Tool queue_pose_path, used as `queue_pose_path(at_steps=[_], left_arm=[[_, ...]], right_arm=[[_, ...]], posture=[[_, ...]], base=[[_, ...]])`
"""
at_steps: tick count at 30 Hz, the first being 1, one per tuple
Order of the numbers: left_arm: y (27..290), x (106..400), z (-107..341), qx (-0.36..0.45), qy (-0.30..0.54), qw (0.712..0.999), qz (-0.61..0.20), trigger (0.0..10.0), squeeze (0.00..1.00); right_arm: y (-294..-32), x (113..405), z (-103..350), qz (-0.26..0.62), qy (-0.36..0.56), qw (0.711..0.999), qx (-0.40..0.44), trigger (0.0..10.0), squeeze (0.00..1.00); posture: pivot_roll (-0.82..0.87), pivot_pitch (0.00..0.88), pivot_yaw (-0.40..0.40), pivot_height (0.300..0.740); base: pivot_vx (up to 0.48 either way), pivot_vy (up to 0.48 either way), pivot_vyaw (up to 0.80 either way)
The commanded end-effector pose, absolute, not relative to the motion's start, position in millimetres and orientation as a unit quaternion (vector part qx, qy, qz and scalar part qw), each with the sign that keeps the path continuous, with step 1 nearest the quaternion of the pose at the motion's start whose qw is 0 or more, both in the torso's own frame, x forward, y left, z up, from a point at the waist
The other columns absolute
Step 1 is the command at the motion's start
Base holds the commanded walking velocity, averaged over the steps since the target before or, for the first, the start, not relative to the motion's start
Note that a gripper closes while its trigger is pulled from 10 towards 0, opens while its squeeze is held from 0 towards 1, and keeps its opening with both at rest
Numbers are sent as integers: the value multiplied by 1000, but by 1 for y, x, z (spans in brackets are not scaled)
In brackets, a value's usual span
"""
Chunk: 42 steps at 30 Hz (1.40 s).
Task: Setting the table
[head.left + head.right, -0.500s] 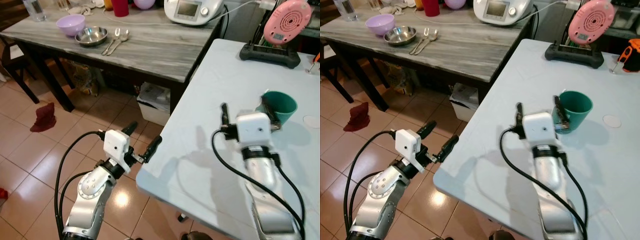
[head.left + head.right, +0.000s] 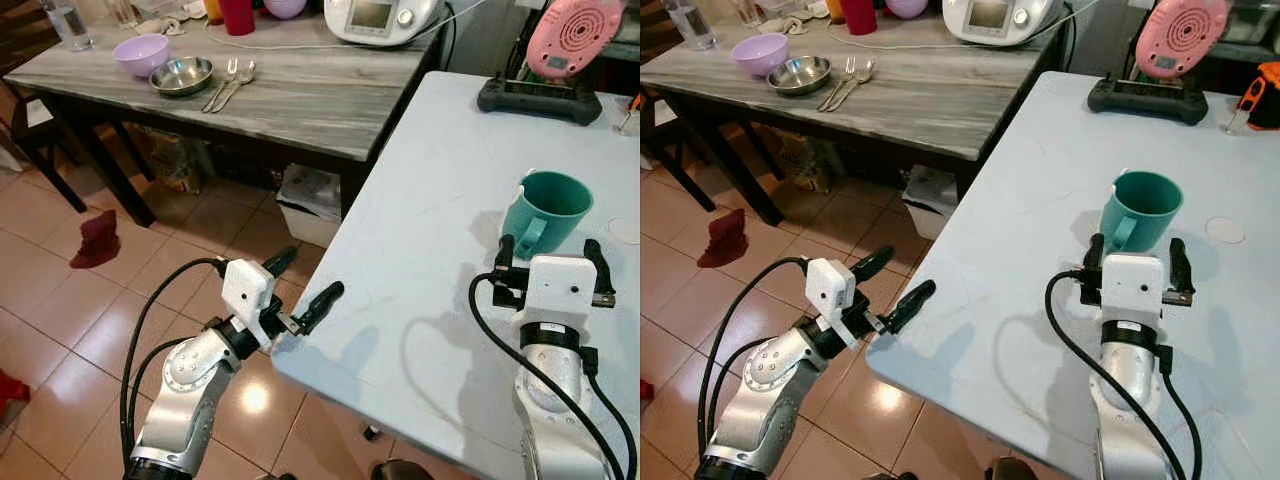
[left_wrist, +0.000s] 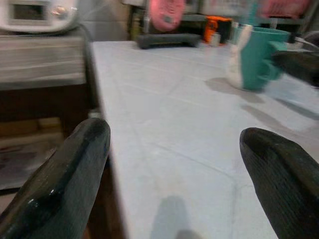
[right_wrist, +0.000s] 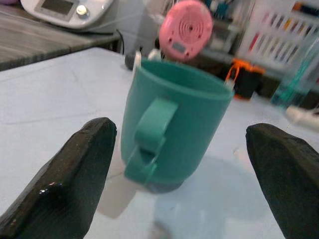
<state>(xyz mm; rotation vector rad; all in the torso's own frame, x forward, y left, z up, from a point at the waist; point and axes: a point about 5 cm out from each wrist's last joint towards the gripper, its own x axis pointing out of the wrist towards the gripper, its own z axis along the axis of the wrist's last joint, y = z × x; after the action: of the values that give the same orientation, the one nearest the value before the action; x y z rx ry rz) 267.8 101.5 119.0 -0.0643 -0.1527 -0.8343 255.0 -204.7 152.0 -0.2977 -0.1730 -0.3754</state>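
right tool (image 2: 1137, 250) spread wide and empty, hovering low over the white table (image 2: 1040, 180) just short of the teal mug (image 2: 1139, 210), one finger to either side of it and the handle turned toward the tool. mug upright on the table, touched by nothing. judged the step in hand: a release just made or a grasp about to come, hard to say which. for a clean grasp, best to come in level, keep the fingers off the handle, close on the mug's body below the rim, and lift straight up so nothing tips. left tool (image 2: 300, 290) also open and empty, hanging off the near table edge above the tiled floor (image 2: 60, 300). bowls, fork and spoon well apart on the grey wooden table (image 2: 300, 100), likely next for fetching. no brand or writing readable; screen on the white appliance (image 2: 385, 15) too small, pink round device (image 2: 572, 35) shows slots, no legible text.
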Motion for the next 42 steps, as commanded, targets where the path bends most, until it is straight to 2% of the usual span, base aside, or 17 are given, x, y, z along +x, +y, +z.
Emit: queue_pose_path(at_steps=[1, 13, 14, 15, 16, 42], left_arm=[[100, 264, 122, -28, -75, 901, -427, 10000, 0], [95, 260, 120, -30, -67, 887, -456, 10000, 0], [94, 260, 119, -30, -67, 887, -456, 10000, 0], [94, 260, 119, -31, -67, 887, -456, 10000, 0], [94, 260, 119, -32, -67, 887, -456, 10000, 0], [86, 258, 117, -50, -70, 884, -459, 10000, 0]], right_arm=[[-206, 259, 151, -190, -81, 970, -127, 10000, 0], [-206, 279, 150, -182, -76, 973, -118, 10000, 0], [-207, 280, 150, -186, -76, 973, -116, 8392, 0], [-208, 280, 151, -190, -77, 972, -116, 4745, 0], [-209, 281, 151, -192, -78, 971, -116, 0, 0], [-213, 291, 157, -179, -97, 969, -137, 0, 0]], posture=[[-315, 154, 115, 740], [-307, 155, 105, 740], [-306, 155, 104, 740], [-306, 155, 104, 740], [-307, 154, 100, 740], [-312, 136, 64, 740]], base=[[0, 0, 0], [0, 0, 0], [0, 0, 0], [0, 0, 0], [0, 0, 0], [0, 0, 0]])
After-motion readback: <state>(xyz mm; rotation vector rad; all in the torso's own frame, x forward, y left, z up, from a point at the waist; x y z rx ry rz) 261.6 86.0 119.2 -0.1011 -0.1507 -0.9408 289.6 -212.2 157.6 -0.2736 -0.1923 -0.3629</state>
